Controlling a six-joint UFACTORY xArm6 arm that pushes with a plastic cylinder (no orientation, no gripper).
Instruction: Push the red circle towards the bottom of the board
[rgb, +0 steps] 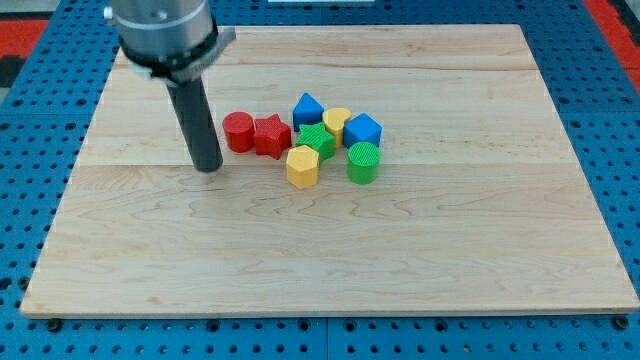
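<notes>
The red circle (238, 131) stands on the wooden board (330, 250), at the left end of a cluster of blocks, touching a red star (271, 136) on its right. My tip (208, 168) rests on the board just left of the red circle and slightly below it, with a small gap between them. The dark rod rises from the tip toward the view's top left.
Right of the red star sit a blue triangle-like block (308, 108), a yellow heart-like block (337, 122), a blue block (363, 130), a green block (317, 141), a yellow hexagon (302, 166) and a green cylinder (363, 162).
</notes>
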